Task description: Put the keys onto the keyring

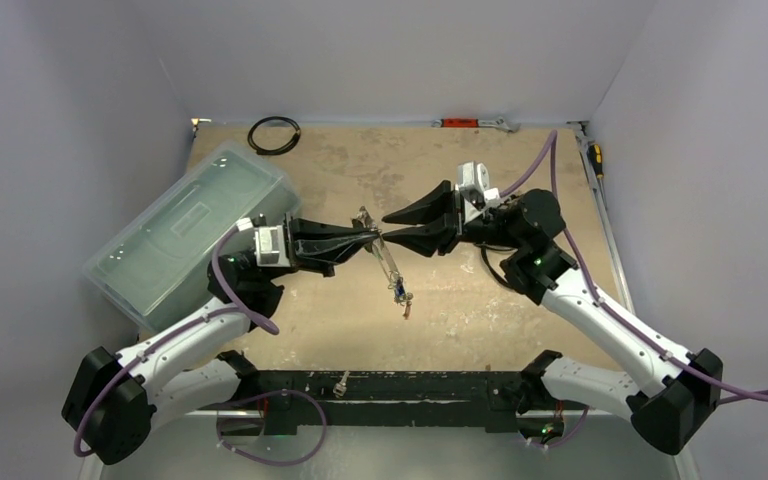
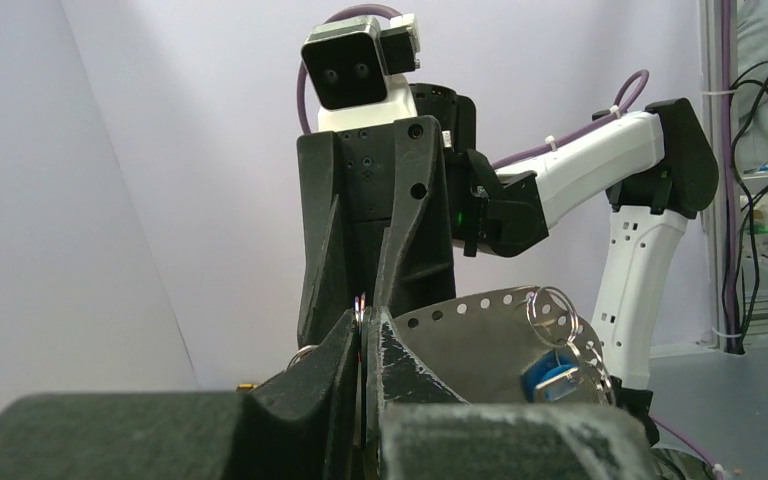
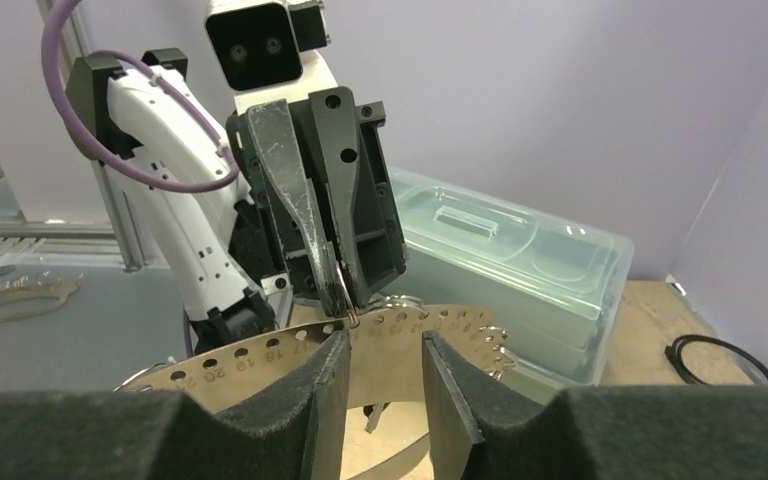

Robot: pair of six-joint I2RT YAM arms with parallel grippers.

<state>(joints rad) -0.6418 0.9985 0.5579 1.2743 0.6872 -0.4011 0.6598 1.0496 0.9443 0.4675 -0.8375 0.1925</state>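
The keyring [image 1: 385, 260] is a large flat silvery hoop with a row of numbered holes, hanging edge-on in the air at mid-table. It also shows in the left wrist view [image 2: 480, 340] and the right wrist view [image 3: 260, 350]. My left gripper [image 1: 373, 236] is shut on a small split ring [image 3: 343, 290] hooked in a hole at the hoop's rim. Small rings and a blue-tagged key [image 2: 555, 380] hang on the hoop, low in the top view [image 1: 398, 290]. My right gripper [image 1: 384, 227] is open, its jaws both to the right of the hoop, touching nothing.
A clear plastic lidded box [image 1: 190, 235] lies on the left, close behind my left arm. A black coiled cable ring [image 1: 274, 135] lies at the back left. Tools [image 1: 475, 123] lie along the back edge. A small metal piece [image 1: 341, 382] rests on the near bar.
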